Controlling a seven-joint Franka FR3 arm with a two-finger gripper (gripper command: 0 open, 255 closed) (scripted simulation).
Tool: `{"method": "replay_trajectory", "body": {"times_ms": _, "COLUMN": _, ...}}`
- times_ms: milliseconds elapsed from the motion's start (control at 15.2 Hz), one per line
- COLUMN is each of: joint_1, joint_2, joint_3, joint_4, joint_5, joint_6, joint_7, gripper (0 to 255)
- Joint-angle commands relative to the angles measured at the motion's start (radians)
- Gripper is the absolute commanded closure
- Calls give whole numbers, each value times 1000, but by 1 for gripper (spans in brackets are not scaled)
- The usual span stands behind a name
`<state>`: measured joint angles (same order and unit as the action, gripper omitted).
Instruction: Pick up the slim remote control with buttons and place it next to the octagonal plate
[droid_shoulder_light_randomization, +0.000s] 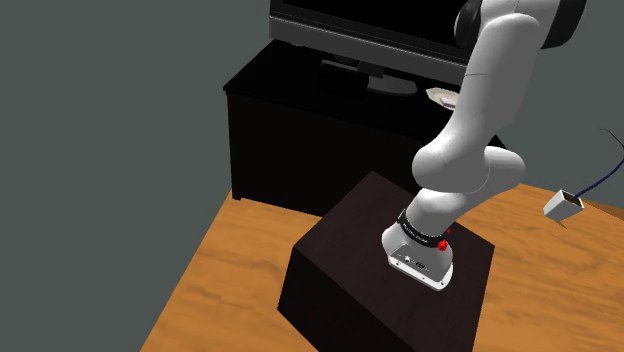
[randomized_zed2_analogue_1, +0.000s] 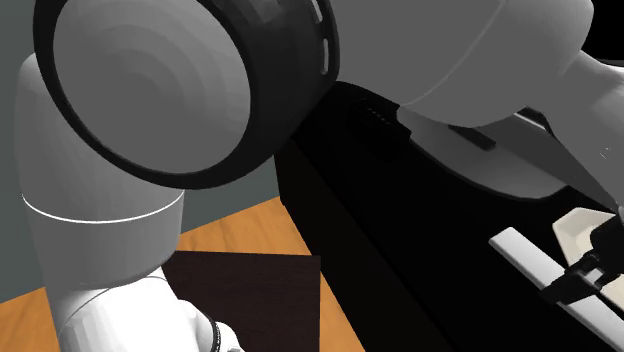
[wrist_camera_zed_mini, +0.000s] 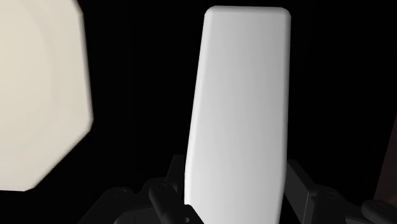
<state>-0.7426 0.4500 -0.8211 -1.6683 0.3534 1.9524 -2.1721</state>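
A plain white slim remote (wrist_camera_zed_mini: 236, 108) sits between my black fingers (wrist_camera_zed_mini: 167, 191), and my gripper (wrist_camera_zed_mini: 234, 198) is shut on its near end. No buttons show on it. Beside it, a small gap away, lies the cream octagonal plate (wrist_camera_zed_mini: 35, 95) on a black top. In the second exterior view the remote (randomized_zed2_analogue_1: 525, 255) stretches along the black cabinet top, with the gripper (randomized_zed2_analogue_1: 592, 268) clasping it next to the plate (randomized_zed2_analogue_1: 577, 230). I cannot tell whether the remote rests on the top or hangs just above it. In the shoulder view the plate (droid_shoulder_light_randomization: 441, 97) peeks out from behind the arm.
A TV (droid_shoulder_light_randomization: 370, 30) stands on the black cabinet (droid_shoulder_light_randomization: 300, 130) behind the plate. My dark stand (droid_shoulder_light_randomization: 390, 280) sits on a wooden floor (droid_shoulder_light_randomization: 230, 270). A small white box with a cable (droid_shoulder_light_randomization: 563, 205) lies at the shoulder view's right.
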Motion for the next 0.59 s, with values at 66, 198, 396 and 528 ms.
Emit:
{"method": "replay_trajectory", "body": {"times_ms": 66, "joint_1": -8, "joint_2": 17, "joint_3": 9, "joint_4": -19, "joint_5": 15, "joint_6": 31, "joint_7": -14, "gripper": 255}}
{"method": "replay_trajectory", "body": {"times_ms": 198, "joint_1": -11, "joint_2": 28, "joint_3": 14, "joint_4": -32, "joint_5": 25, "joint_6": 52, "joint_7": -20, "gripper": 255}}
{"method": "replay_trajectory", "body": {"times_ms": 396, "joint_1": -16, "joint_2": 45, "joint_3": 24, "joint_4": -51, "joint_5": 40, "joint_6": 83, "joint_7": -30, "gripper": 255}}
{"method": "replay_trajectory", "body": {"times_ms": 528, "joint_1": -20, "joint_2": 57, "joint_3": 31, "joint_4": -62, "joint_5": 51, "joint_6": 104, "joint_7": -36, "gripper": 255}}
